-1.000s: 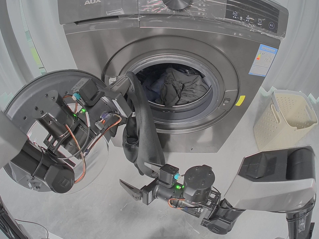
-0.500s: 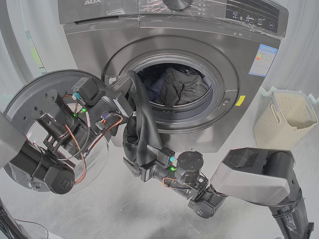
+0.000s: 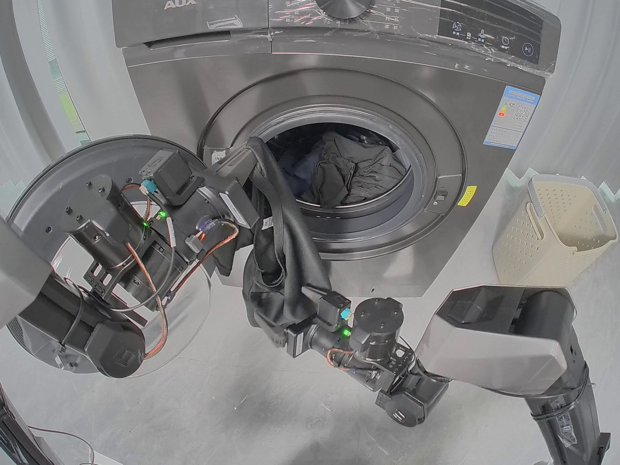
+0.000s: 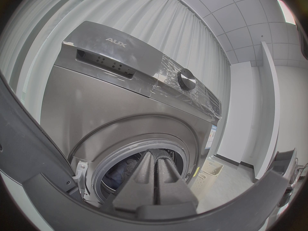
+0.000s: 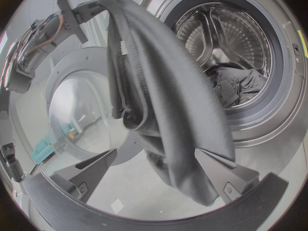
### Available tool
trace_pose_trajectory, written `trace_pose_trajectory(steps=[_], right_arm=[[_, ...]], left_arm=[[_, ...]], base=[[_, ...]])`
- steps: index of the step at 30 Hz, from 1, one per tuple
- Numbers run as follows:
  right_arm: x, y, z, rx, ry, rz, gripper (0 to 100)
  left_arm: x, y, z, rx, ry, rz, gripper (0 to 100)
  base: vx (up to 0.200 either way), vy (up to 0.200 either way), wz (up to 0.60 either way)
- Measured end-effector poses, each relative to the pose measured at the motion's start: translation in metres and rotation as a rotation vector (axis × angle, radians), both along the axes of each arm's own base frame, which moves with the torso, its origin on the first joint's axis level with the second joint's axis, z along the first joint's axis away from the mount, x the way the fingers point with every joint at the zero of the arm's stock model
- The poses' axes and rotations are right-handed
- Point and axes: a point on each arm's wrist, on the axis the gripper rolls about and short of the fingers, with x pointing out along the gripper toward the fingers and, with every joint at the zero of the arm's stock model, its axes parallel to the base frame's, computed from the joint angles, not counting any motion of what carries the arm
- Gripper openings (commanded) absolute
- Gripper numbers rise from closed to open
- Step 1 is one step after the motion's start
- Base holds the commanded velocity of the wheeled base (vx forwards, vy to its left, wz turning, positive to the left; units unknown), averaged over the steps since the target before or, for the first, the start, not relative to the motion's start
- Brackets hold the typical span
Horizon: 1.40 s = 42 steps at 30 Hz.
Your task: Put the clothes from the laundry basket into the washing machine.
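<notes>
The left gripper [image 3: 248,148] had its fingers [image 4: 144,174] pressed together on the top fold of a dark garment [image 3: 278,247], just in front of the round opening of the washing machine [image 3: 194,85]. From those fingers the cloth hung straight down in a long, limp drape. Most of its bulk was bunched well below them, outside the drum.

The right gripper [image 5: 155,156] sat under that bunch with its fingers [image 5: 109,158] spread wide. The lowest folds dangled between them and seemed to brush one of them, but nothing was pinched there.

To my eye the garment was soft, fairly light and without any stiffness. It would sag from whatever single point held it, and a thin edge might slip free. The thick gathered mass between the right fingers looked the surest place to grip, since it offered several layers at once. Raised from there, the tail could follow the top fold past the left fingers to the other dark clothes [image 3: 349,169] lying in the drum. A loose end might catch on the door seal.

The laundry basket [image 3: 555,227] stood well off to the right of both sets of fingers.
</notes>
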Motion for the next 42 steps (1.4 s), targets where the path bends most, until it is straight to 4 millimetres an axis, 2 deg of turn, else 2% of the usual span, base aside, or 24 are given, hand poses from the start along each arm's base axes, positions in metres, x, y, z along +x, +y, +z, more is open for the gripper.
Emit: trace_pose_trajectory(steps=[4, 8, 13, 18, 22, 31, 37, 42], right_arm=[[-0.031, 0.012, -0.002, -0.029, 0.028, 0.078, 100], [-0.054, 0.025, 0.0, -0.032, 0.034, 0.144, 100], [-0.06, 0.038, 0.008, -0.005, 0.016, 0.193, 100], [-0.05, 0.049, 0.012, 0.019, -0.001, 0.204, 100], [-0.03, 0.05, 0.009, 0.031, -0.012, 0.17, 100], [0.008, 0.029, -0.003, 0.025, -0.025, 0.062, 100], [0.022, 0.016, 0.001, 0.026, -0.061, 0.003, 100], [0.027, 0.014, 0.005, 0.037, -0.077, -0.016, 100]], left_arm=[[0.001, 0.0, 0.0, 0.001, 0.001, 0.001, 0], [0.001, 0.0, -0.001, 0.001, 0.001, 0.001, 0], [0.001, -0.001, -0.001, 0.003, 0.003, 0.001, 0], [0.001, -0.001, -0.002, 0.003, 0.004, 0.0, 0], [0.001, -0.001, -0.002, 0.004, 0.005, 0.0, 0], [0.001, -0.001, -0.002, 0.004, 0.005, 0.0, 0], [0.001, -0.001, -0.002, 0.004, 0.005, -0.001, 0], [0.0, -0.001, -0.002, 0.004, 0.006, -0.001, 0]], base=[[0.0, 0.0, 0.0], [0.0, 0.0, 0.0], [0.0, 0.0, 0.0], [0.0, 0.0, 0.0], [0.0, 0.0, 0.0], [0.0, 0.0, 0.0], [0.0, 0.0, 0.0], [0.0, 0.0, 0.0]])
